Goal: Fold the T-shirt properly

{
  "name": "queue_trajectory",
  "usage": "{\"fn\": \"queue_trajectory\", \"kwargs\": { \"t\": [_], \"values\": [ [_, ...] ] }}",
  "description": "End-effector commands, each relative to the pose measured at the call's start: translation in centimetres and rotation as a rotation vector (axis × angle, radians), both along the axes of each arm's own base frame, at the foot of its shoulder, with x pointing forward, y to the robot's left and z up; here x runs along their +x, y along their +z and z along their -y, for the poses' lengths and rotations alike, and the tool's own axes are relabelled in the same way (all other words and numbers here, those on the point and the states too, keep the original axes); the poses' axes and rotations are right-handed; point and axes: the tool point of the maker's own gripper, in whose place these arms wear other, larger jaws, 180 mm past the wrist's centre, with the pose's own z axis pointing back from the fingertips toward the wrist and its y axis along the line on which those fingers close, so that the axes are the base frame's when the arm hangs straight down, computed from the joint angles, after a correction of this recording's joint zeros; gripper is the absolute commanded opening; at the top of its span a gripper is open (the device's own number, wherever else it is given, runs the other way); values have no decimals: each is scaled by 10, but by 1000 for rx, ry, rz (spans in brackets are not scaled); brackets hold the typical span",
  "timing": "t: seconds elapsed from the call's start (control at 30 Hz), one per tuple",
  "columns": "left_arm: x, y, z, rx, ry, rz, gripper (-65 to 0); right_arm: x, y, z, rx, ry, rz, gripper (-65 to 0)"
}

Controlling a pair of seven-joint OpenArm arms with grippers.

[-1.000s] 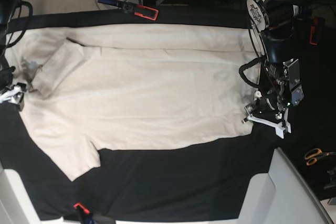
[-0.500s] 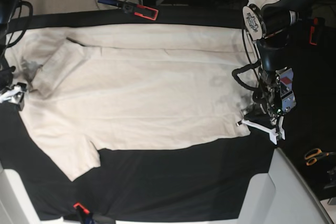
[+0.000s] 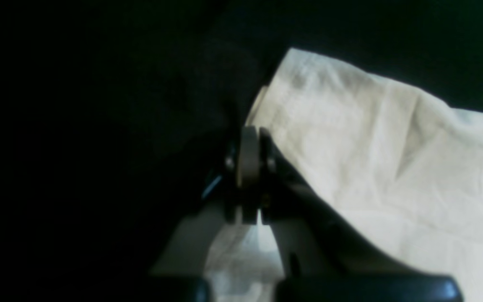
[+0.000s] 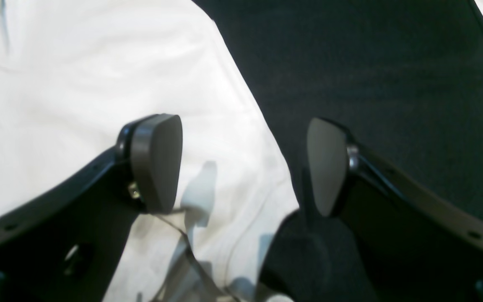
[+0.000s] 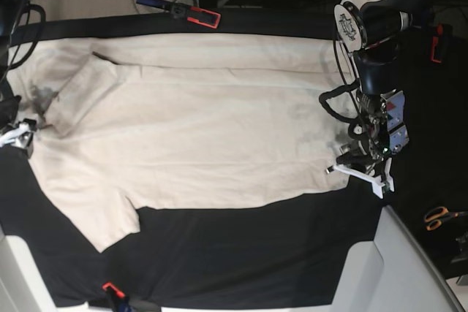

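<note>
The cream T-shirt (image 5: 197, 122) lies spread flat on the black table cloth (image 5: 241, 253), its hem toward the right. My left gripper (image 5: 338, 171) is at the shirt's lower right hem corner. In the left wrist view its fingers (image 3: 249, 163) are pressed together on the shirt's edge (image 3: 371, 138), and cloth shows beneath them. My right gripper (image 5: 16, 137) is at the shirt's left edge, by the collar end. In the right wrist view it (image 4: 245, 163) is open, one pad (image 4: 157, 161) over the shirt (image 4: 78, 105), the other over black cloth, straddling the shirt's edge.
Orange-handled scissors (image 5: 439, 217) lie at the right. A red and black clamp (image 5: 194, 14) sits at the table's far edge, another (image 5: 113, 294) at the near edge. A light grey bin (image 5: 395, 268) stands at the lower right.
My left gripper has moved left and slightly down onto the shirt's lower right hem corner. The right arm has barely moved.
</note>
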Motion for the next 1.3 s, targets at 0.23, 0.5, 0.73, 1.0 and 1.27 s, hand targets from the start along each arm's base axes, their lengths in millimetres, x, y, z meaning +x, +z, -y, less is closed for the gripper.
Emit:
{"fn": "queue_trajectory", "kwargs": {
  "t": [0.23,0.5,0.73,1.0,1.27],
  "values": [
    [-19,-17,15,-52,-33,-106,-650,32,37,9,-25,-2,108,-209],
    [-19,-8,13,-48,-38,-104,-650,32,37,9,-23,-3,107,-209],
    [-25,22,-7,34,-42,-44,-650,32,36,8,-24,-1,106,-209],
    [-32,42,-16,94,-44,13,-650,32,33,2,-9,0,105,-209],
    [-48,54,-5,106,-62,24,-650,32,32,2,-7,0,103,-209]
  ]
}}
